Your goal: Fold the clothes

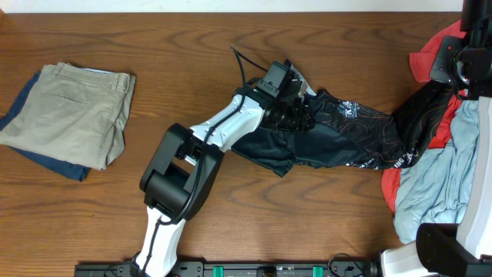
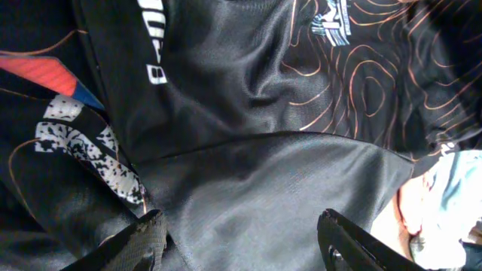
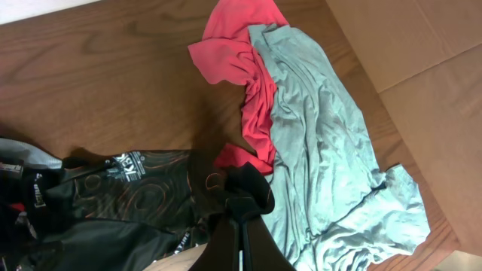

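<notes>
Trousers (image 1: 73, 111) overhead only, jersey (image 2: 248, 173) fills L wrist

The jersey (image 1: 338, 131) lay partly on the table (image 1: 307, 223). Folded trousers (image 1: 73, 111) lay well left of the jersey, and its right end hung from my right gripper above heaped garments.

This looks like a robotics lab bench, since a left arm (image 1: 219, 127) and a right arm (image 1: 470, 38) rise from a black rail (image 1: 269, 269) at the edge of a wood-grain tabletop (image 1: 192, 46) that holds folded khaki trousers (image 1: 77, 108), a black jersey (image 1: 346, 131) and a heap of red and light-blue garments (image 1: 453, 169).
</notes>
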